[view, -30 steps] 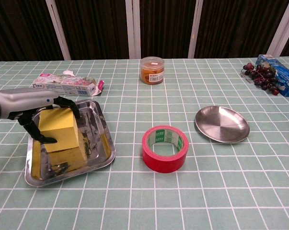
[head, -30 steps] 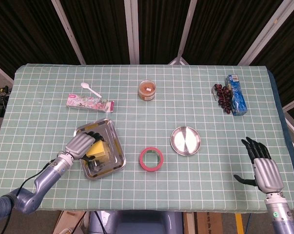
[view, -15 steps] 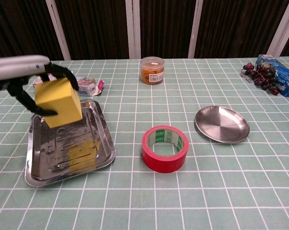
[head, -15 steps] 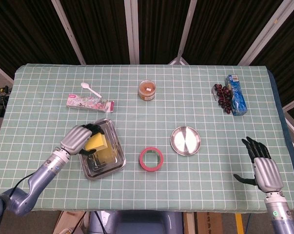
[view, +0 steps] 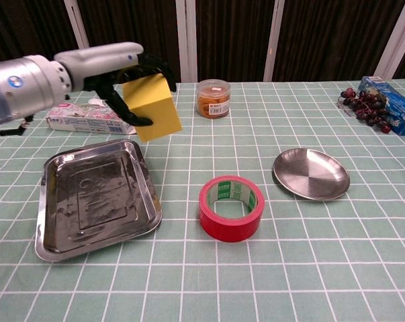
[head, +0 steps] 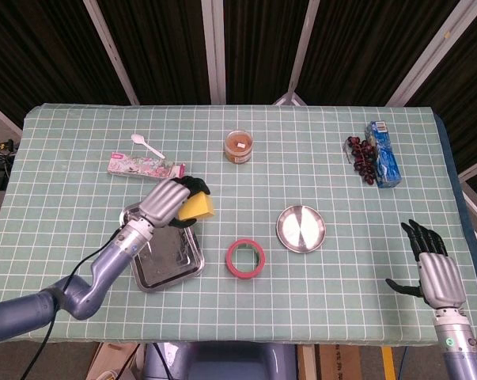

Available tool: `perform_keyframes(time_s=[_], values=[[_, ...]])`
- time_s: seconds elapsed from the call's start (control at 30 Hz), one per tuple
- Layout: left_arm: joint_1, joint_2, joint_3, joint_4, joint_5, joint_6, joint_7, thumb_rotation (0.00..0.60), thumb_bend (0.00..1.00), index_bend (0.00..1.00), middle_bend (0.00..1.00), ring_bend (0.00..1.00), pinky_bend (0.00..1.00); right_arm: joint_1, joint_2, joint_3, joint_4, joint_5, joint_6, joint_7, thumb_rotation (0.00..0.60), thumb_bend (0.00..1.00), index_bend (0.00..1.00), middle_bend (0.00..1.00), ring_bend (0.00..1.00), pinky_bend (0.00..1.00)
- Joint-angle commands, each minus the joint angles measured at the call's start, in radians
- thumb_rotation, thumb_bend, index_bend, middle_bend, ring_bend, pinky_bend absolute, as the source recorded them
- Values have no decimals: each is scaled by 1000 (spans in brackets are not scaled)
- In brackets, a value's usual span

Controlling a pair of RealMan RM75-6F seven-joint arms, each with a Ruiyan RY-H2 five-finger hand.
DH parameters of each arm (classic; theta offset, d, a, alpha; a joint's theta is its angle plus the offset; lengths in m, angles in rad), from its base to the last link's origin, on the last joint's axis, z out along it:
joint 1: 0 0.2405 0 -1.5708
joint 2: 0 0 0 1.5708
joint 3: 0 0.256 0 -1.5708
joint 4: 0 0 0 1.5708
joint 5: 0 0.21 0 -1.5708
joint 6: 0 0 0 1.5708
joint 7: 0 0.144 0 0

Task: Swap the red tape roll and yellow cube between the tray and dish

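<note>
My left hand point(head: 165, 204) point(view: 111, 64) holds the yellow cube point(head: 198, 207) point(view: 152, 107) in the air, above the right edge of the square steel tray point(head: 160, 259) point(view: 95, 201). The tray has nothing in it. The red tape roll point(head: 245, 259) point(view: 230, 208) lies flat on the cloth between the tray and the round steel dish point(head: 300, 229) point(view: 311, 174). The dish holds nothing. My right hand point(head: 433, 269) hangs at the table's near right corner, fingers spread, holding nothing; only the head view shows it.
At the back stand a jar point(head: 239, 146) point(view: 213, 98), a pink packet point(head: 145, 167) point(view: 88, 118) and a white spoon point(head: 146, 145). Grapes point(head: 361, 158) point(view: 365, 105) and a blue box point(head: 383, 153) point(view: 392, 95) lie at the far right.
My left hand has lifted the yellow cube out of the tray and carried it up and to the right. The tray now lies bare. The right hand shifted slightly.
</note>
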Motion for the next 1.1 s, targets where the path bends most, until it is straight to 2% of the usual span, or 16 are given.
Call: perform_keyframes(time_s=[0.03, 0.27, 0.33, 0.47, 0.57, 0.67, 0.77, 1.0, 1.1], values=[[-87, -125, -22, 146, -42, -80, 9, 600, 452, 343, 267, 238, 396, -3, -2, 8, 8, 12, -2, -4, 600, 0, 55, 0, 0, 40], [-158, -275, -14, 357, -59, -148, -38, 600, 433, 331, 227, 197, 386, -9, 4, 17, 13, 14, -3, 0, 600, 0, 54, 0, 0, 40], [-172, -303, -11, 402, -59, -161, -49, 600, 392, 327, 209, 179, 372, -11, 5, 17, 11, 11, -3, 1, 600, 0, 54, 0, 0, 40], [-198, -353, -13, 477, -66, -188, -71, 600, 276, 307, 98, 39, 236, -11, 5, 18, 10, 5, -6, 3, 600, 0, 54, 0, 0, 40], [-215, -368, -16, 494, -77, -225, -89, 600, 212, 264, 23, 0, 160, -13, 7, 18, 8, 4, -10, 4, 600, 0, 54, 0, 0, 40], [-227, -351, -19, 475, -86, -237, -62, 600, 141, 236, 0, 0, 108, -13, 12, 16, 4, 3, -18, 3, 600, 0, 54, 0, 0, 40], [-224, -327, -35, 428, -96, -193, -17, 600, 112, 231, 0, 0, 97, -14, 18, 16, 0, 0, -22, 4, 600, 0, 54, 0, 0, 40], [-172, -203, -59, 197, -107, -66, 73, 600, 105, 227, 0, 0, 100, -15, 26, 15, -8, -2, -33, 2, 600, 0, 54, 0, 0, 40], [-148, -152, -55, 98, -97, -30, 85, 600, 68, 224, 0, 0, 105, -15, 27, 15, -12, -1, -37, -1, 600, 0, 54, 0, 0, 40]])
